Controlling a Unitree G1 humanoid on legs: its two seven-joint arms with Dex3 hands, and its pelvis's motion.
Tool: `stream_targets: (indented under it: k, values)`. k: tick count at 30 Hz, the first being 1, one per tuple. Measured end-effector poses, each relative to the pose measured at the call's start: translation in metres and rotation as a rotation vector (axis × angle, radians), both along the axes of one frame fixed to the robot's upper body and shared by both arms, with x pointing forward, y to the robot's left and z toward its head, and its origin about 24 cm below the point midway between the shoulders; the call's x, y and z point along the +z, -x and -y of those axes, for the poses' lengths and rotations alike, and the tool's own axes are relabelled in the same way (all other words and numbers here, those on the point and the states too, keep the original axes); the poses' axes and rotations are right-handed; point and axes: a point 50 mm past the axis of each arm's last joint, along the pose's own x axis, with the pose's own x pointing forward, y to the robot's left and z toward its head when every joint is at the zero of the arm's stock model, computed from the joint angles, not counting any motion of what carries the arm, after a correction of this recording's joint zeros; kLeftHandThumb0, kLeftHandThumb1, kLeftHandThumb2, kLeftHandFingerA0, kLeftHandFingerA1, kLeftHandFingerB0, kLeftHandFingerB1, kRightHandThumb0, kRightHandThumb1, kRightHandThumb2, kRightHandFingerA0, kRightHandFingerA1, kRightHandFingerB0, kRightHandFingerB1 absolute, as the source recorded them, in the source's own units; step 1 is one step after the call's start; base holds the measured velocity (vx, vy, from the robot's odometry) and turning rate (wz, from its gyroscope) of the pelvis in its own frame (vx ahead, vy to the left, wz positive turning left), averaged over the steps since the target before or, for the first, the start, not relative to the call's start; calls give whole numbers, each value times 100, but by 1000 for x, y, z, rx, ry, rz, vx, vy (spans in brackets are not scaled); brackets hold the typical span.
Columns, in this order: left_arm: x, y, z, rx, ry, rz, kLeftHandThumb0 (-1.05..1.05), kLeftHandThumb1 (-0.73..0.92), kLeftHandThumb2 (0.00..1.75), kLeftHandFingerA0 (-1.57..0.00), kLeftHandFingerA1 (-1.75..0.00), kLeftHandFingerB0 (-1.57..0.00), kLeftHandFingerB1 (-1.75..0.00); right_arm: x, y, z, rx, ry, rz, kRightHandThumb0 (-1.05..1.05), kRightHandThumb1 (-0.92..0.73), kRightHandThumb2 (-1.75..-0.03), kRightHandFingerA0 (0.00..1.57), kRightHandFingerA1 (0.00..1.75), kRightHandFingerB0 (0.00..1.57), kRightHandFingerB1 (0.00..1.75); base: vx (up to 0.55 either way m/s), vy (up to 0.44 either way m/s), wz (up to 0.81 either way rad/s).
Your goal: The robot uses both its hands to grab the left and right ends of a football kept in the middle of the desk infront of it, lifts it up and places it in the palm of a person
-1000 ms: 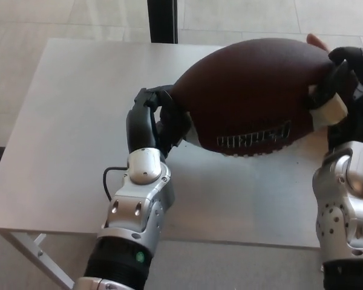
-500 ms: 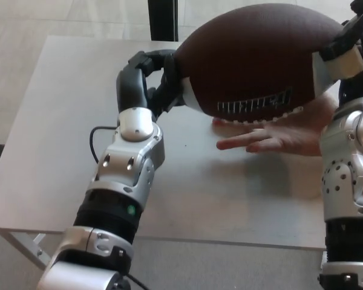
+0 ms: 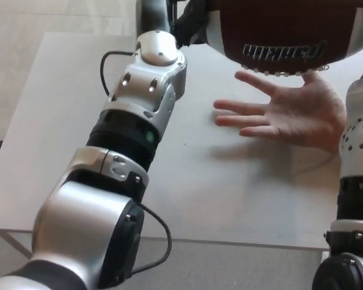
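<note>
At twelve o'clock, high against the top edge, the ball [image 3: 290, 36] hangs with its long axis nine-to-three. Directly at its six lies the palm [image 3: 305, 115], open, fingers pointing to nine. The left hand [image 3: 190, 24] grips the nine-o'clock end; whether the right grips I cannot tell. Desk [image 3: 60, 121] underneath.

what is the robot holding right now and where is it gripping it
The football, raised over the person's open palm. The left hand is on the ball's left end; the right end and right hand are out of frame.
</note>
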Motion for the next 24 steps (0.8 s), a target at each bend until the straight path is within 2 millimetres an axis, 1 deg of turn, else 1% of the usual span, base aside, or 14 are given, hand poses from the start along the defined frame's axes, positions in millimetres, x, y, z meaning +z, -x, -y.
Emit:
stream_targets:
  k: [2,3,5,6,7,8,9,12,14,15,17,20,22,24]
  values:
    - [8,-2,5,-11,-32,6,-25,67,61,-89,-132,-71,-86,2,-1,4,-20,-33,2,-30,-75,-82,93,175,80,161,0,0,0]
    - [12,-3,8,-18,-51,9,-27,66,59,-90,-122,-73,-67,2,-1,6,-31,-50,0,-35,-80,-68,88,175,66,159,0,0,0]
    - [18,-4,14,-34,-95,12,-30,67,60,-90,-114,-72,-62,0,-1,10,-54,-85,-13,-37,-81,-65,83,175,65,163,0,0,0]
    - [22,-4,18,-48,-127,15,-24,65,58,-88,-98,-81,-68,-2,-1,12,-69,-110,-23,-35,-83,-70,69,174,55,154,0,0,0]
    - [24,-4,22,-61,-159,16,-24,68,60,-83,-113,-73,-73,-5,-1,14,-81,-131,-36,-33,-89,-58,56,165,54,139,0,0,0]
    - [25,-4,25,-70,-190,16,-19,67,62,-80,-130,-67,-75,-8,-1,15,-92,-150,-50,-32,-88,-63,70,170,61,140,0,0,0]
    - [23,-3,28,-81,-224,12,-17,64,64,-85,-126,-73,-76,-13,-1,17,-105,-172,-69,-24,-86,-68,77,175,69,149,0,0,0]
    - [11,-1,34,-109,-325,-22,-14,63,67,-85,-140,-72,-84,-29,0,22,-141,-233,-138,-22,-82,-67,81,172,71,120,0,0,0]
    - [5,1,37,-124,-376,-40,-11,59,72,-88,-130,-72,-82,-40,2,24,-159,-258,-181,-36,-87,-64,89,175,66,161,0,0,0]
    - [0,2,38,-136,-408,-53,-11,58,73,-88,-130,-74,-85,-49,4,25,-167,-275,-213,-38,-86,-68,82,174,70,151,0,0,0]
    - [-13,5,40,-155,-470,-74,-9,57,71,-85,-132,-77,-86,-62,6,25,-175,-297,-261,-38,-84,-64,89,175,75,160,0,0,0]
    - [-25,9,42,-181,-542,-87,-17,61,68,-82,-114,-74,-79,-72,8,25,-170,-314,-302,-38,-86,-66,93,150,79,136,0,0,2]
    - [-34,11,41,-194,-586,-97,-16,61,73,-85,-134,-76,-81,-77,9,23,-163,-312,-322,-39,-83,-69,98,149,90,130,0,0,0]
    - [-42,13,40,-204,-623,-108,-20,60,64,-90,-101,-84,-73,-83,11,22,-154,-304,-345,-40,-84,-65,93,128,82,115,0,0,0]
